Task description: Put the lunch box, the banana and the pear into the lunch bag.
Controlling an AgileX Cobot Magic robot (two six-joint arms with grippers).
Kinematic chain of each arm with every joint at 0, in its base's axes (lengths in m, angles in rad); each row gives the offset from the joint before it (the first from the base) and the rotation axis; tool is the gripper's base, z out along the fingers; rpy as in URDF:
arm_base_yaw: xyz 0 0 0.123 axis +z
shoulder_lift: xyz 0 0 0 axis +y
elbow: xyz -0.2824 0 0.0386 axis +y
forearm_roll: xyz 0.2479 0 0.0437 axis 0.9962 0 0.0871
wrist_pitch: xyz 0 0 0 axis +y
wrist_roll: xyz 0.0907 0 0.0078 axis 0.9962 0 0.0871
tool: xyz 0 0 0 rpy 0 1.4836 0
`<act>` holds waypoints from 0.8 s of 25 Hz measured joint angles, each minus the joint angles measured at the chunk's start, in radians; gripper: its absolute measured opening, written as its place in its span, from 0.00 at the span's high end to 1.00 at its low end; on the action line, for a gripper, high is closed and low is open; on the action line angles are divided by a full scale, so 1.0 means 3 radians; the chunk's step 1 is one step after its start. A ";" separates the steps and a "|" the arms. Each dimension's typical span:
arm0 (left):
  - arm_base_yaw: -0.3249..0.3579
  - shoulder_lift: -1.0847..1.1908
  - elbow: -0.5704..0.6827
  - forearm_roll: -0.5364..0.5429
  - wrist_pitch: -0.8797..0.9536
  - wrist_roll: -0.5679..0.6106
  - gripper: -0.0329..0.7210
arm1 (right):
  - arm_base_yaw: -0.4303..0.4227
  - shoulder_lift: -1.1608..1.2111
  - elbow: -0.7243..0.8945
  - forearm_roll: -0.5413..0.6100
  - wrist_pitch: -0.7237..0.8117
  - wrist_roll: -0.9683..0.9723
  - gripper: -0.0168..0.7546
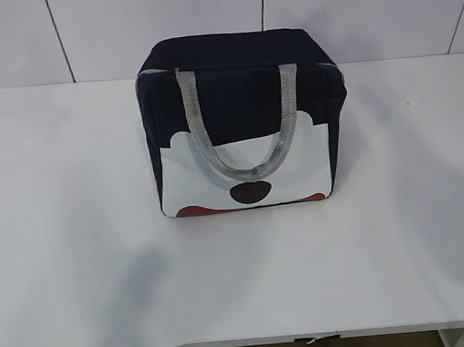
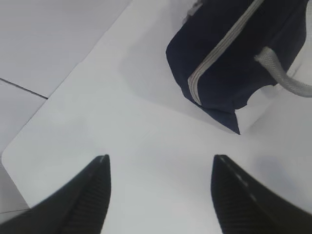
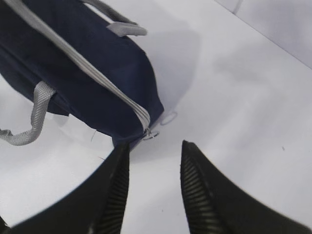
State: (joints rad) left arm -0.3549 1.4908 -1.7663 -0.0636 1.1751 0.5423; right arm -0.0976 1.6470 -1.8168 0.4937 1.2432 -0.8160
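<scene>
Bag (image 1: 244, 116) sits mid tabletop (image 1: 78, 258), zipped, face side to cam. Right claw (image 3: 152, 148) part open, empty, up in the air, prob to unzip. Left claw (image 2: 161, 163) wide open, empty. No box, banana, pear in view.

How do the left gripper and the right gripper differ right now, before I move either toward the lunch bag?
The left gripper has its jaws spread wide; the right gripper has them narrower, though open too. The left gripper hangs over bare table, clear of the lunch bag; the right gripper is also high above the table, away from the bag. Both are empty, with dark ribbed fingers.
</scene>
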 joint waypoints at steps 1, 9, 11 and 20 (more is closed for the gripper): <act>0.0013 -0.0086 0.0064 -0.0016 -0.0016 0.0000 0.31 | 0.0000 -0.0067 0.0000 -0.0072 0.0005 0.0145 0.59; 0.0021 -0.0779 0.0766 -0.0198 -0.0257 -0.0023 0.31 | 0.0000 -0.0737 0.0213 -0.0313 0.0033 0.0581 0.59; 0.0021 -0.0961 0.0982 -0.0229 -0.0346 -0.0038 0.31 | 0.0000 -0.0913 0.0397 -0.0315 0.0039 0.0617 0.59; 0.0021 -0.1602 0.1739 -0.0261 -0.0404 -0.0349 0.31 | 0.0000 -0.1655 0.1319 -0.0481 0.0048 0.1063 0.51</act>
State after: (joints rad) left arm -0.3487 1.0101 -1.2445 -0.1419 1.0539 0.4375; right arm -0.0976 1.1504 -1.4211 0.3494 1.2574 -0.4970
